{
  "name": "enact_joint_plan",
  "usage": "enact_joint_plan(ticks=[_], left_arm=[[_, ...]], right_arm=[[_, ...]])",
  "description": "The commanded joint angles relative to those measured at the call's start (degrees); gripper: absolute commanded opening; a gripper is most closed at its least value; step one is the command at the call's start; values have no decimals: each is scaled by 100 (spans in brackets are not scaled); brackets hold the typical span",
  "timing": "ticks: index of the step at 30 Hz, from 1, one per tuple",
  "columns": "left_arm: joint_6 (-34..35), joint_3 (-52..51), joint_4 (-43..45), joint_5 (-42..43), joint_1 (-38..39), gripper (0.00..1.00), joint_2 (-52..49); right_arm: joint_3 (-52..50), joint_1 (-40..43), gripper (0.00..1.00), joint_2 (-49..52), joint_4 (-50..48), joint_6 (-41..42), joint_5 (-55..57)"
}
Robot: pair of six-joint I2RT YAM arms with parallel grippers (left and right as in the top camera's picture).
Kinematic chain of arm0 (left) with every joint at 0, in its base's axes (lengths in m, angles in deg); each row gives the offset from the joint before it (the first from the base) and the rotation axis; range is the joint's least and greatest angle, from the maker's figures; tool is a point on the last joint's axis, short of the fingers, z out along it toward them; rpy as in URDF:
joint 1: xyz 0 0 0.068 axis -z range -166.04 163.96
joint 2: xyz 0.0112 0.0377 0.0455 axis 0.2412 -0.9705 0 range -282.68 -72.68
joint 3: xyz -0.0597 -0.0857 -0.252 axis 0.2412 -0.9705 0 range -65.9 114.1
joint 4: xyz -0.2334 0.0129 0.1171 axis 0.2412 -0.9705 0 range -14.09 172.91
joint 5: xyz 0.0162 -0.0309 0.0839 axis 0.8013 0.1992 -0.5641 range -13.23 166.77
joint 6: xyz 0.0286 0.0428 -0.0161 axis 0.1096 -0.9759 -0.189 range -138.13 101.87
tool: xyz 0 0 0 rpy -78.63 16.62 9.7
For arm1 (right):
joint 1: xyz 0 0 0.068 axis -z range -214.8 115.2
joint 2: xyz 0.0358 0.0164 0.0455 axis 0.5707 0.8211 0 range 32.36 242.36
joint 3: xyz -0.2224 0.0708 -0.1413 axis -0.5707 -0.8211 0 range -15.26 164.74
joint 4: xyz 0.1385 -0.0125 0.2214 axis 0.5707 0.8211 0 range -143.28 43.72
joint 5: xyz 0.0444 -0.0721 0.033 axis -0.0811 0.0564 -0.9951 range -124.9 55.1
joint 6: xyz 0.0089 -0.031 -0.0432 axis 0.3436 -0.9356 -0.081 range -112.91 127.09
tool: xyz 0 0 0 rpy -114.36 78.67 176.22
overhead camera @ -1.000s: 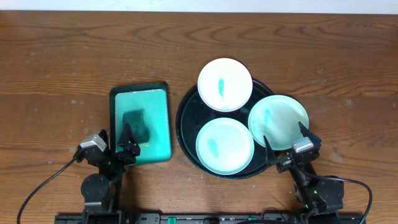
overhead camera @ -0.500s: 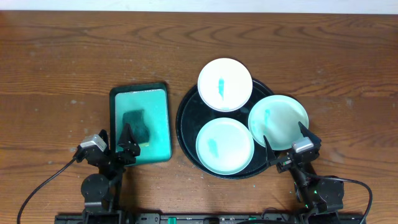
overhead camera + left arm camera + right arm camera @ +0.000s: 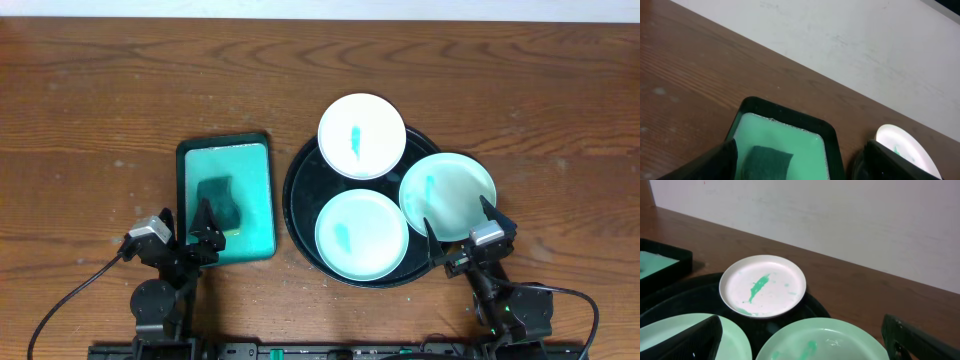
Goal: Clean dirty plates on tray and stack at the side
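**Bench stock: both jaws, three plates, black tray**

1. Left jaws. Lower left of the overhead frame. The fingers (image 3: 710, 165) sit in the two bottom corners of the left wrist view, spread wide with nothing held. They are at the near end of the teal tray (image 3: 240, 165), where a dark sponge (image 3: 218, 198) lies in the liquid. All plates are well apart from them, to the right.

2. Right jaws. Lower right of the overhead frame. The fingers (image 3: 690, 342) are likewise wide apart and hold nothing. From overhead they overlap the lower right edge of the right plate (image 3: 447, 193). They are above it and do not touch it.

3. Right plate. Pale mint with a faint teal streak. It overhangs the right rim of the black tray (image 3: 300, 190).

4. Lower plate (image 3: 361, 235). Pale mint with a teal smear left of centre. It lies inside the tray, lower middle, just left of the right jaws.

5. Upper plate (image 3: 362, 135). White with a teal streak at centre. It overlaps the tray's upper rim and is the farthest plate from the right jaws.

6. Black tray. Round and glossy, with a raised rim. It stands on the wooden bench (image 3: 100, 100) just right of the teal tray.

7. Views.
   - Overhead: the only view with all three plates and the whole tray.
   - Right wrist: shows small green specks around the white plate's streak and a smear along its near edge, with the two mint plates cut off at the bottom.
   - Left wrist: shows the sponge and only a sliver of the white plate at lower right.
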Motion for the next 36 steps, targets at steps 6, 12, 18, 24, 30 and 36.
enact_joint_plan(ticks=[6,12,18,24,30,36], left_arm=[[-55,-166,-70,33,28,80,35],[-55,-166,-70,35,28,80,35],[2,-166,219,17,28,80,35],[55,-166,330,39,28,81,35],[57,-157,754,103,28,80,35],[55,420,629,101,28,80,-229]], right_arm=[[-17,-24,99,-24,7,-44,50],[-17,-24,99,-24,7,-44,50],[-17,-24,99,-24,7,-44,50],[-17,-22,99,-26,-35,-46,63],[-17,-24,99,-26,-542,437,-219],[378,-24,99,66,-603,645,-214]])
